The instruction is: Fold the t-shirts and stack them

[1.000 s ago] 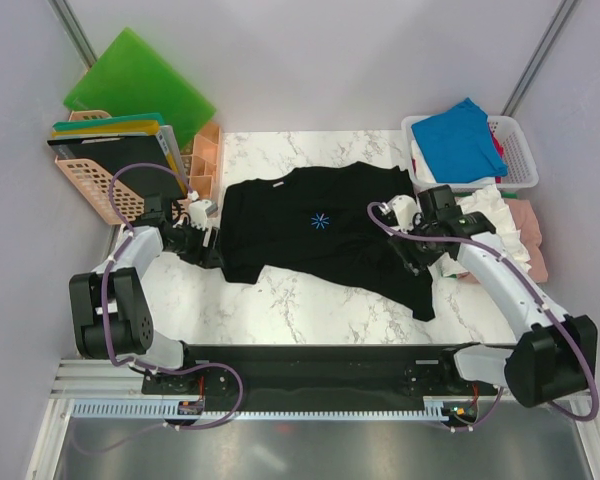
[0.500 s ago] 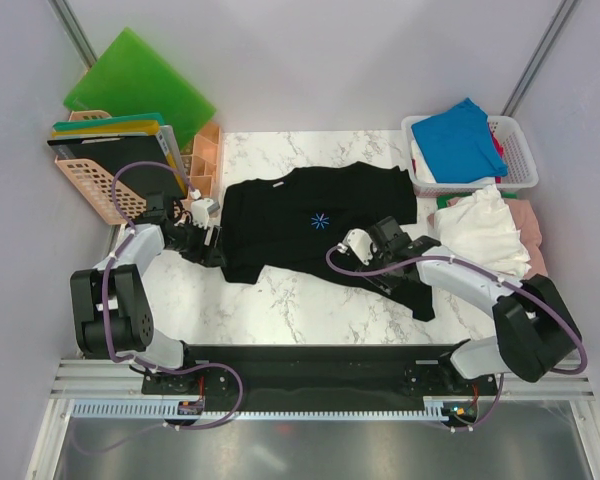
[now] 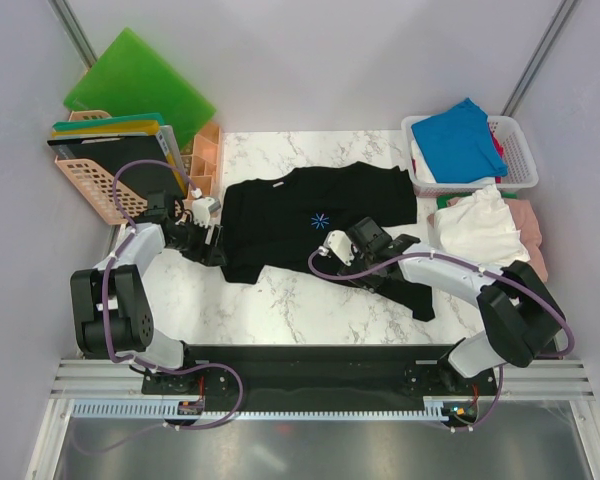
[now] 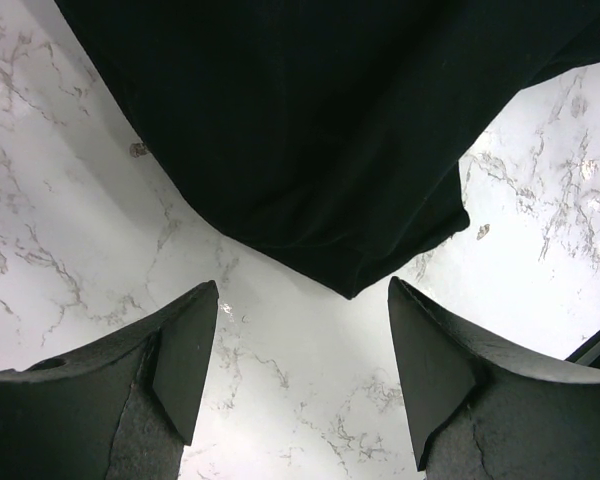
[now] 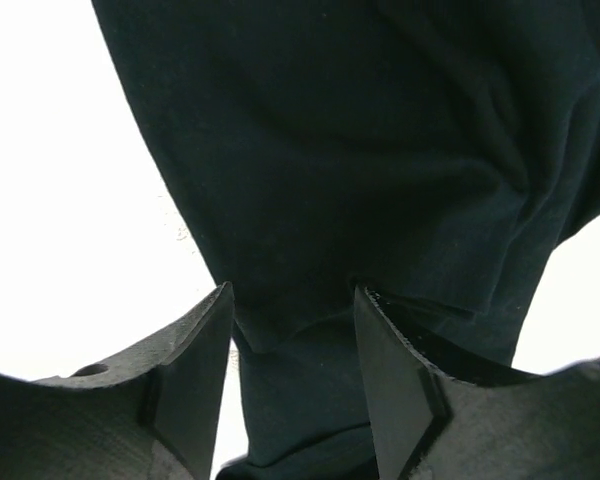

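Both grippers stand open. I see the black t-shirt [image 3: 280,215] spread mid-table, long axis left-right. The left gripper [image 4: 302,284] faces its near-left corner; the right gripper [image 5: 292,288] straddles its near edge.

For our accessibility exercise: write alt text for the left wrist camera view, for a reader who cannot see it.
A corner of the black cloth t-shirt lies on the white marble table, pointing toward the open left gripper, whose two dark fingers stand apart just short of it, holding nothing.
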`<state>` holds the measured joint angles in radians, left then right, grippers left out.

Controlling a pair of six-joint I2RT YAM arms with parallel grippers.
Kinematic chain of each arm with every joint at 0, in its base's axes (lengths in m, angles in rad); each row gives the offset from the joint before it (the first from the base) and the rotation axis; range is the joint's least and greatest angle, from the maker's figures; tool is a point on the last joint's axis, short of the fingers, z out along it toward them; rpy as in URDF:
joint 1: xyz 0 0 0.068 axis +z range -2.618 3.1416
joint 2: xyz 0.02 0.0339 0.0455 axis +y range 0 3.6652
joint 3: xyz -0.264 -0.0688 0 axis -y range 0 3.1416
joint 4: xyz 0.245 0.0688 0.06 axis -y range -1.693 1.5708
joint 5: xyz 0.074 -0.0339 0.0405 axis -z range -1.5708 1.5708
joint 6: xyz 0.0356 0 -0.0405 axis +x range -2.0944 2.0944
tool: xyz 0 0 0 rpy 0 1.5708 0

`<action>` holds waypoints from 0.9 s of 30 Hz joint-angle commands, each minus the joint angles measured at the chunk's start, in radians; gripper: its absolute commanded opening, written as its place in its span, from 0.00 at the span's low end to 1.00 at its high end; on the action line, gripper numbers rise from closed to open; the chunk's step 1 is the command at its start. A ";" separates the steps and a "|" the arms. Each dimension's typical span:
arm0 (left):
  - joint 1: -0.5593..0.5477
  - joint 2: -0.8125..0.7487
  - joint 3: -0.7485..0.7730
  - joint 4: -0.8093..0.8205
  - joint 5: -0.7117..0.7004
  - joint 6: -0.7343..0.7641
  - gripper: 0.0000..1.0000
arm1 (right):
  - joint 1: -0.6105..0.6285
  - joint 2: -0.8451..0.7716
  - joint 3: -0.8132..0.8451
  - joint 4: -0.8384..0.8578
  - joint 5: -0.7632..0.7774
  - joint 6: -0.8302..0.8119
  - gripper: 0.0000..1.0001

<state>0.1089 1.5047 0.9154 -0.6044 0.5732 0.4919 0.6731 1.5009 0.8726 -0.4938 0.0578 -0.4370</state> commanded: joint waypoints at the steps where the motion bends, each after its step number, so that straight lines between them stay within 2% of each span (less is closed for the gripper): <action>1: -0.005 -0.014 0.020 -0.008 -0.004 0.005 0.76 | 0.005 -0.001 0.025 -0.002 0.008 0.015 0.58; 17: -0.006 -0.003 0.023 -0.008 0.002 -0.001 0.76 | 0.005 -0.018 -0.035 -0.040 -0.001 0.008 0.55; 20: -0.011 -0.011 0.028 -0.009 0.007 -0.010 0.76 | 0.005 0.027 -0.046 -0.022 -0.001 0.007 0.43; 22: -0.014 -0.024 0.027 -0.009 -0.001 -0.009 0.76 | 0.005 0.045 -0.046 -0.020 -0.007 0.009 0.28; 27: -0.015 -0.043 0.023 -0.020 -0.026 0.008 0.76 | 0.005 0.015 -0.040 -0.040 -0.004 0.009 0.27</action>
<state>0.0975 1.5024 0.9154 -0.6113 0.5526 0.4919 0.6777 1.5402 0.8360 -0.5232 0.0578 -0.4339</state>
